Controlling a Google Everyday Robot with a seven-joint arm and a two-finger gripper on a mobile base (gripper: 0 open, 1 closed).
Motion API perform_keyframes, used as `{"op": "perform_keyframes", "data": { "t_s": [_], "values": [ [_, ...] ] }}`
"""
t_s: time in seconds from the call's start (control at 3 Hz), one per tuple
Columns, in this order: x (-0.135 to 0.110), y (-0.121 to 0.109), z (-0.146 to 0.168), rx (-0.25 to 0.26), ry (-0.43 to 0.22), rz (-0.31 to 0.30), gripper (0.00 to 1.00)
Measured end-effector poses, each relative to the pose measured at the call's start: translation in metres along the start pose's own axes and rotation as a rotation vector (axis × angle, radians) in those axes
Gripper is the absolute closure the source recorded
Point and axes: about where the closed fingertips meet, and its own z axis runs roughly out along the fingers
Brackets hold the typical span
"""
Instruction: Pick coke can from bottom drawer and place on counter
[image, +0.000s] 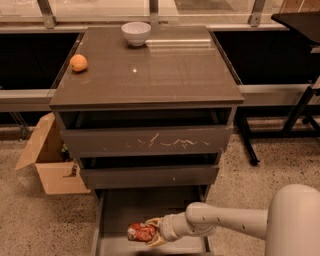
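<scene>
One hand (151, 232), at lower centre of the frame, has its fingers closed around the coke can (140, 232), which lies sideways within the open bottom drawer (135, 205). Upper left, an orange (78, 63) and a bowl (136, 33) rest on the tabletop (165, 75).

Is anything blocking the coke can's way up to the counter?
Nothing visible: the claw holds the coke can in the bottom drawer, forward of upper drawer fronts; orange and bowl sit far back on the counter.
</scene>
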Motion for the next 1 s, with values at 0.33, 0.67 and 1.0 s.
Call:
{"op": "perform_keyframes", "data": {
  "t_s": [0.33, 0.67, 1.0],
  "values": [
    [-0.010, -0.001, -0.014, 0.009, -0.011, -0.024, 1.00],
    [-0.029, -0.004, -0.051, 0.037, -0.010, -0.074, 1.00],
    [-0.064, -0.007, -0.095, 0.074, 0.013, -0.149, 1.00]
  ]
}}
